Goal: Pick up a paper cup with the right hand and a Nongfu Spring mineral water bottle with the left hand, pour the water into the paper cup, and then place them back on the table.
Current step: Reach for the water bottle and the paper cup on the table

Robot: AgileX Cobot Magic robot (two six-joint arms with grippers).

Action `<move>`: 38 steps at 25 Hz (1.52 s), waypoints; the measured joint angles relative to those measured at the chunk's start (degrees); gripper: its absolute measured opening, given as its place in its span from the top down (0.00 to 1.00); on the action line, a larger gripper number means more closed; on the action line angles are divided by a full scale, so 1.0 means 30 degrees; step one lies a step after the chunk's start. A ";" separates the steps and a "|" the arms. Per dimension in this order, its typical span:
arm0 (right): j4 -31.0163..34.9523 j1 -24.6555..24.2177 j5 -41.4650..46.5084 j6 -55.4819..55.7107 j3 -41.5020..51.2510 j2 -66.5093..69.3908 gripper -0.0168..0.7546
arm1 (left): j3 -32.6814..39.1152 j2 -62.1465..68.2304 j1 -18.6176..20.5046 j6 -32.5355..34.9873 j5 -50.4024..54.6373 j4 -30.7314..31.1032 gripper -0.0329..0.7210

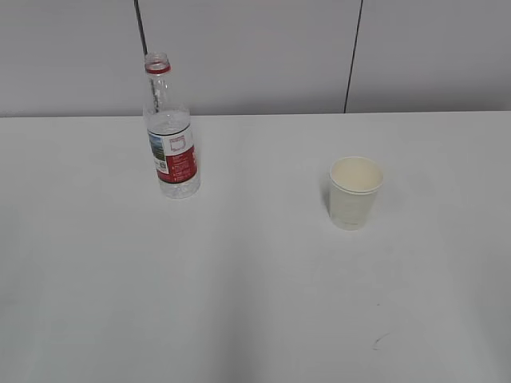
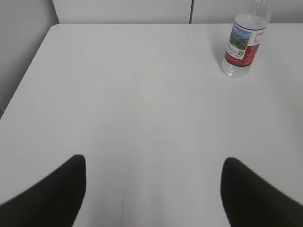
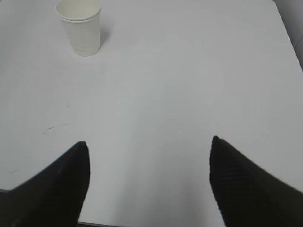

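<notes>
Hanging spread and empty: left gripper (image 2: pixel 151 189), right gripper (image 3: pixel 149 179). Bottle (image 1: pixel 169 132) upright, uncapped, well left of cup (image 1: pixel 354 192). Probably light, thin, crushable; best gripped mid-label, cup gently below rim.

Your left hand (image 2: pixel 151 189): gripper only, seen from its wrist camera. Two black fingers (image 2: pixel 52 198) enter at the lower corners, spread wide apart, nothing between them. Pose: raised, angled down and forward.

Your right hand (image 3: pixel 147 182): gripper only, seen from its wrist camera. Two black fingers (image 3: pixel 246 189), faintly ribbed, likewise spread wide with nothing held. Pose: raised, angled down and forward.

Exterior view: neither of your arms appears in it.
</notes>
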 joint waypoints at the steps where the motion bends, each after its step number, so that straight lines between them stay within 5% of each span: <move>1: 0.0000 0.0000 0.0000 0.0000 0.0000 0.0000 0.22 | 0.0000 0.0000 0.0000 0.0000 0.0000 0.0000 0.26; 15: 0.0149 0.0000 -0.0338 0.0000 -0.0233 0.0000 0.22 | 0.0000 0.0000 0.0000 0.0000 0.0000 0.0000 0.26; 26: 0.0377 0.0000 -0.9391 0.0000 -0.0480 0.2472 0.22 | -0.0095 0.0000 0.0000 0.0000 -0.0270 0.0131 0.26; 38: 0.0002 0.0000 -1.9029 0.0000 -0.0480 1.1555 0.22 | -0.0916 0.6160 -0.1689 0.0017 -1.2760 0.0687 0.26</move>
